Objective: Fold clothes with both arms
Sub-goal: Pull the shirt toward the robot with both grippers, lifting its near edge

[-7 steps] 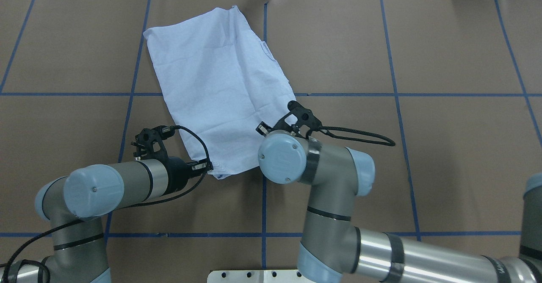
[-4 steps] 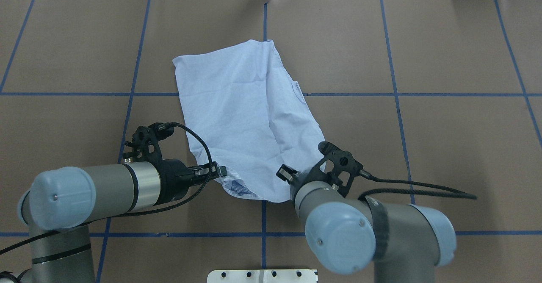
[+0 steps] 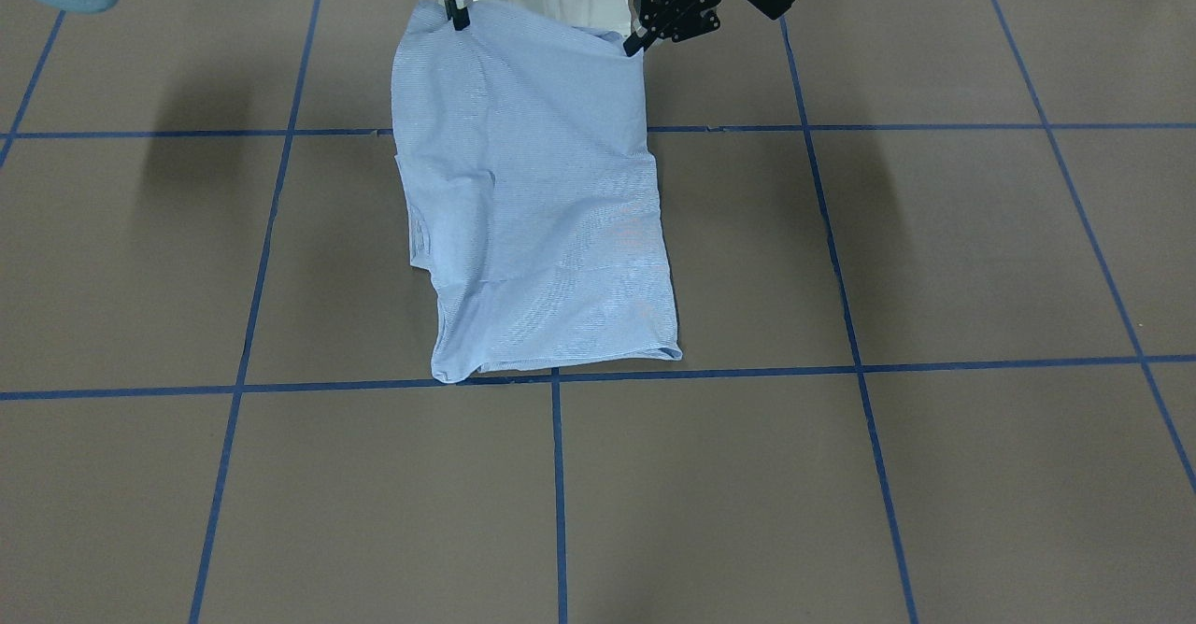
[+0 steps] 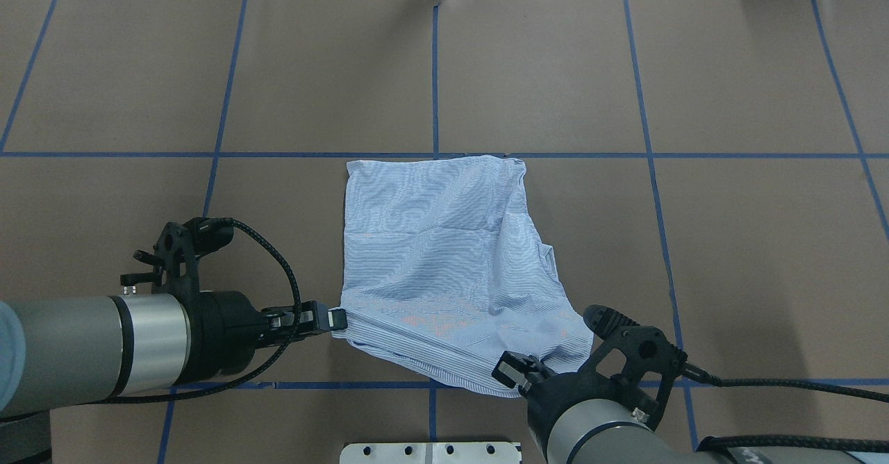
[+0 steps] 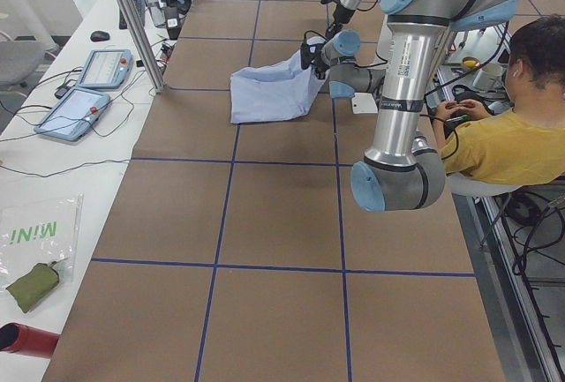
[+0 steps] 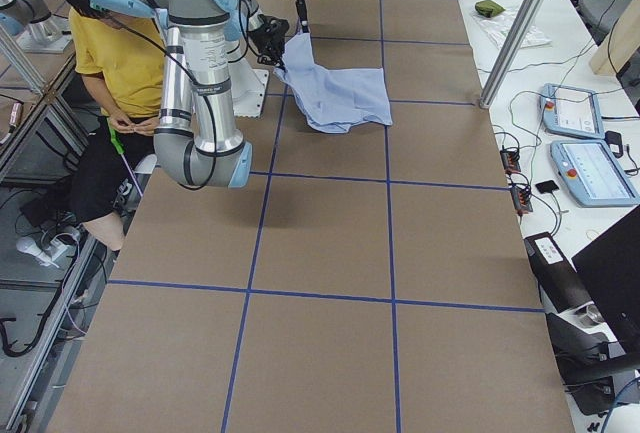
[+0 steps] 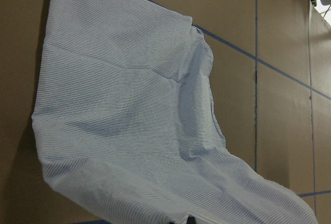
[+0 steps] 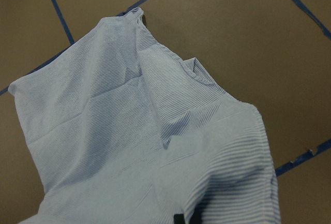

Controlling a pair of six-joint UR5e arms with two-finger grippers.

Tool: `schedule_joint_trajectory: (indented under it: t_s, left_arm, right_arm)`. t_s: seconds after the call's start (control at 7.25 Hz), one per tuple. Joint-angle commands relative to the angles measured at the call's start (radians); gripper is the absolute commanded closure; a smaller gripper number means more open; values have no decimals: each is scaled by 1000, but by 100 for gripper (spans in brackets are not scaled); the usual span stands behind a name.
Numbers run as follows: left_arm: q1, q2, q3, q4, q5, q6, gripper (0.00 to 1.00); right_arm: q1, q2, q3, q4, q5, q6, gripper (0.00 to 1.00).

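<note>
Table (image 4: 694,242) middle, toward the near edge: the left gripper (image 4: 337,319) is clamped on the near left corner of the striped shirt (image 4: 437,255), holding it raised. The folded shirt slopes down from there, and its far hem lies flat beside a blue tape line (image 4: 208,153). The right gripper (image 4: 512,372) pinches the shirt's near right corner, also raised.

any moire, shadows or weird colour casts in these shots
Overhead: wavy moiré with orange tints across the shirt stripes. Front-facing: fainter moiré, soft dark shadows on the table either side. Right wrist: dim, greenish cast. Left wrist: stripes sharp.
</note>
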Motion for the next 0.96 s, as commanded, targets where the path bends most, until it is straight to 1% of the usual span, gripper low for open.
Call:
schedule_joint_trajectory:
  t_s: [0.0, 0.14, 0.28, 0.41, 0.55, 0.69, 0.83]
  left_arm:
    - [-12, -57, 79, 80, -7, 4, 100]
    - [-30, -123, 144, 82, 13, 7, 100]
    - [-53, -181, 182, 82, 12, 48, 100]
    - [-85, -209, 204, 82, 9, 80, 100]
    - [-128, -236, 238, 83, 7, 123, 100]
    - [-169, -266, 300, 83, 5, 158, 100]
    - [-202, -304, 381, 82, 5, 189, 100]
  right_arm:
    - [92, 86, -122, -15, -1, -36, 100]
    - [165, 118, -196, 54, 5, -91, 100]
    - [226, 119, -273, 156, 15, -140, 100]
    - [286, 119, -340, 253, 47, -180, 100]
    - [325, 121, -379, 293, 86, -220, 100]
    - [349, 122, -414, 324, 86, -227, 100]
    - [372, 129, -472, 365, 88, -252, 100]
